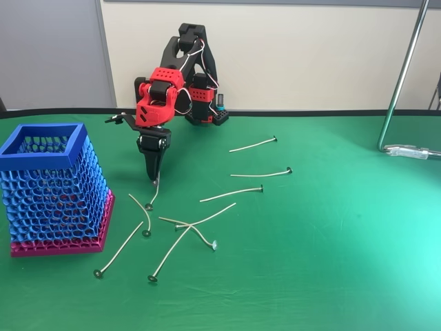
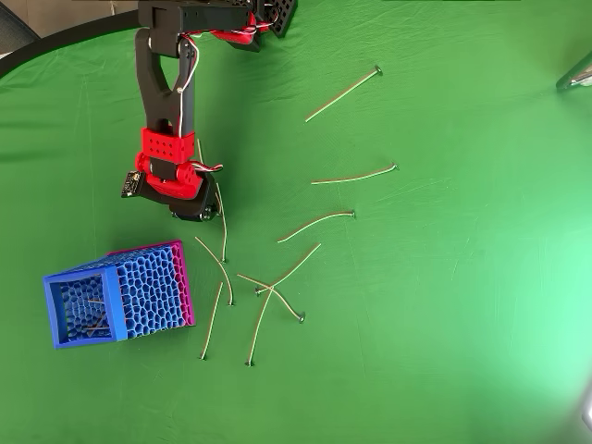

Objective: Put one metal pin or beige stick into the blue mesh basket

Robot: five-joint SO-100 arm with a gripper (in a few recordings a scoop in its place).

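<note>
Fixed view: red-and-black printed arm's two-finger gripper (image 1: 154, 178) points down, somewhat tilted, at the green felt table (image 1: 331, 248), fingertips on or just above the top end of one thin, slightly curved beige stick with a tiny dark round head (image 1: 152, 195). Jaws look pressed near together around that end, but I can't tell if they actually pinch it; too thin to resolve.

Risks from here, as I judge them:
- Grip is at the very tip of the stick. If it holds at all, the stick will hang and swing, and could pivot out of the jaws on the lift.
- Stick lies flat on felt. Fingers may just scrape the cloth and close on nothing.
- A second beige stick (image 1: 140, 214) lies just beside the target's head end; dragging could snag it.
- Tall square blue honeycomb-mesh basket with magenta base (image 1: 41, 148) sits close by on the picture's left, opening narrower than the base. A dangling stick about as long as the rim is wide could catch the rim or poke through the mesh rather than drop in.

Overhead view: the gripper (image 2: 215, 205) sits above-right of the basket (image 2: 81, 275), stick (image 2: 222, 231) trailing down from it. A couple of sticks seem to lie inside the basket already. The remaining sticks scatter to the right, three of them crossing in a tangle (image 2: 268, 289).
</note>
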